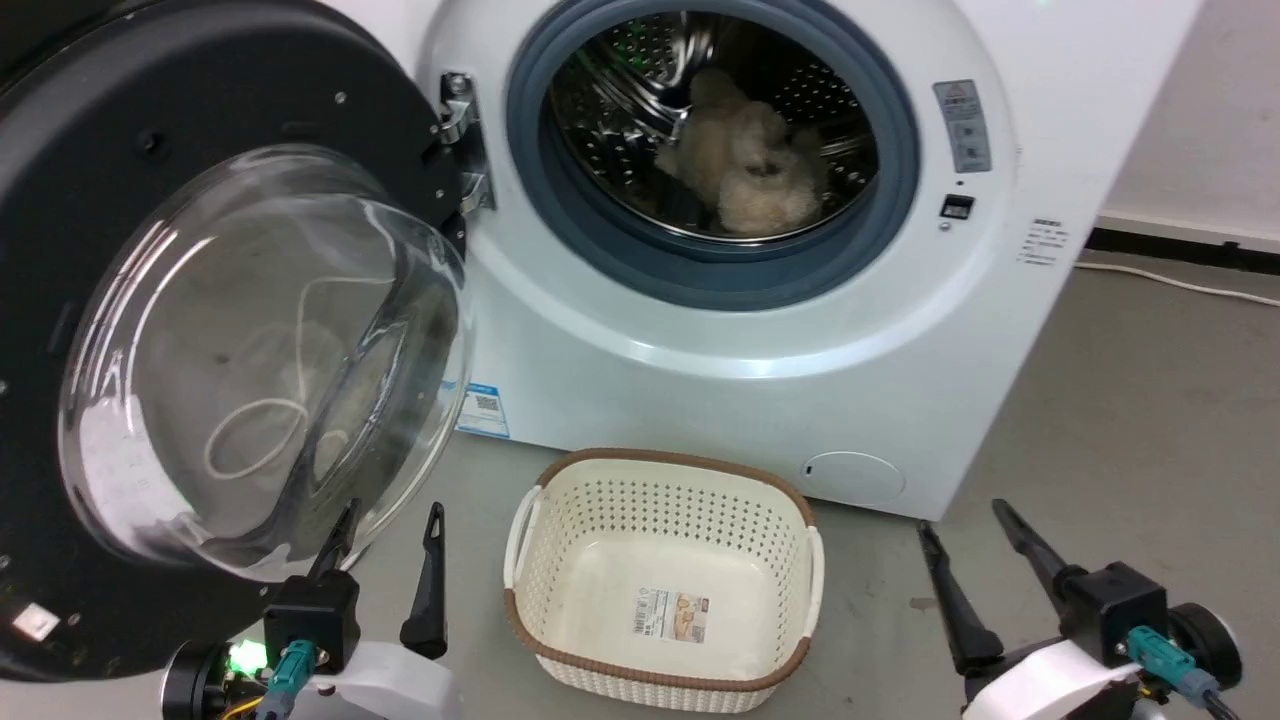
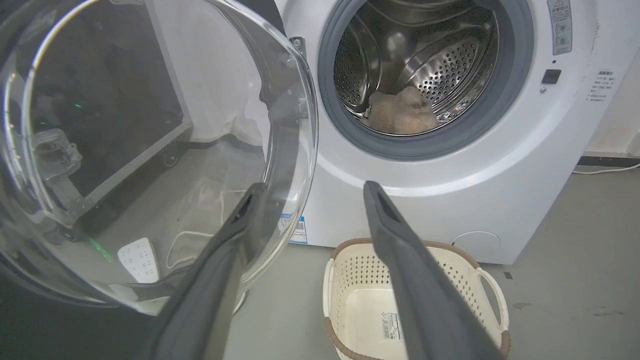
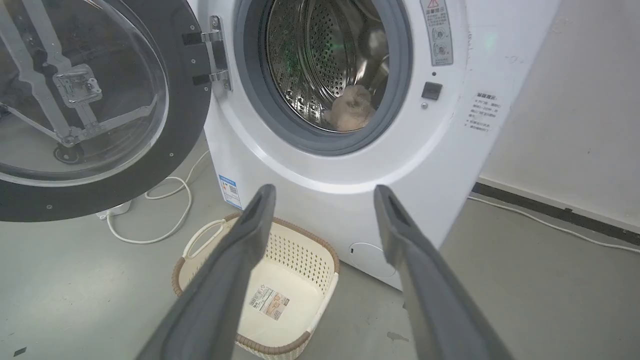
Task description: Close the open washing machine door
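The big round washing machine door (image 1: 260, 350), a black frame around a clear glass bowl, hangs wide open at the left of the white washing machine (image 1: 760, 330). The left claw (image 1: 392, 510) sits right by the glass, fingers apart and empty. The right claw (image 1: 962, 515) is also apart and empty. A push on the smooth glass could slip off. An arm swinging in might bump the cream plastic basket (image 1: 660, 480) on the grey floor (image 1: 1150, 430). A white cord (image 3: 165, 220) lies behind the door.

the washing machine door (image 1: 230, 340) stands swung wide on the left, its bulging glass just ahead of the left gripper (image 1: 392, 510), whose fingers are spread. a white basket (image 1: 665, 458) sits on the floor against the washing machine (image 1: 700, 340), between both grippers. the drum mouth above it gapes, with a fluffy bundle (image 1: 745, 165) inside. bare floor (image 1: 1130, 400) lies before the right gripper (image 1: 962, 517), fingers apart.
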Motion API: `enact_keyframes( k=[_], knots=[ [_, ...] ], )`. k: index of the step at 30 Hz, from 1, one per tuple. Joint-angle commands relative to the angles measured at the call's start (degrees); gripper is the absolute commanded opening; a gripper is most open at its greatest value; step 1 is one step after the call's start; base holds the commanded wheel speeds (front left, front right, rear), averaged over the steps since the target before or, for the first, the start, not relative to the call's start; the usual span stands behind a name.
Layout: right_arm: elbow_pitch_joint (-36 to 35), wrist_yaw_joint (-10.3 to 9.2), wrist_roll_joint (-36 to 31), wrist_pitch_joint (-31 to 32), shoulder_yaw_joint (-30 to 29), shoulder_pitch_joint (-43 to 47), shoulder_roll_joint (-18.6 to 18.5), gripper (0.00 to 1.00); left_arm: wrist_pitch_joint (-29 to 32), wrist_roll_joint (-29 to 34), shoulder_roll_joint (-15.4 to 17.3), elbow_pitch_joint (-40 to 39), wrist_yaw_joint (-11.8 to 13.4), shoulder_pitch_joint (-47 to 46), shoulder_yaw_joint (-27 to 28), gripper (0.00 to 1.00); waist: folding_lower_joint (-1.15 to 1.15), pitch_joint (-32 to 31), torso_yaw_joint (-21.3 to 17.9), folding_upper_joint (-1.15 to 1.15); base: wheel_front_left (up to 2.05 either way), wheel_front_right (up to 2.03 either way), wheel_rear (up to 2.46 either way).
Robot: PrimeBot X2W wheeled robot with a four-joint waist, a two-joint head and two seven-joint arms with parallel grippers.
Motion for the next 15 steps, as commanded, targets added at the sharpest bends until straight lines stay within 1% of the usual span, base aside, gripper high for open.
enact_keyframes(
  k=[1, 9, 10, 15],
  knots=[
    [0.53, 0.02, 0.51, -0.58, 0.57, -0.84, -0.44, 1.0, -0.62, -0.29, 0.28, -0.38, 0.27, 0.49, 0.08, 1.0, 0.0, 0.24, 0.62, 0.0, 0.0, 0.0, 0.0],
    [2.57, 0.02, 2.09, -1.54, 3.68, -2.68, -1.55, 1.0, -1.58, -0.37, 0.25, -1.18, 0.72, 1.36, 0.08, 1.0, 0.0, 0.49, 2.66, 0.0, -0.09, -0.09, -0.09],
    [2.99, 0.02, 2.64, -1.9, 4.29, -2.97, -1.86, 1.0, -1.94, -0.33, 0.23, -1.29, 0.86, 1.49, -0.06, 1.0, 0.0, 0.46, 3.36, 0.0, -0.08, -0.08, -0.08],
    [3.44, 0.02, 3.16, -2.5, 5.08, -3.25, -2.38, 1.0, -2.54, -0.36, 0.23, -1.43, 0.98, 1.64, -0.28, 1.0, 0.0, 0.53, 4.6, 0.0, -0.03, -0.03, -0.03]
  ],
)
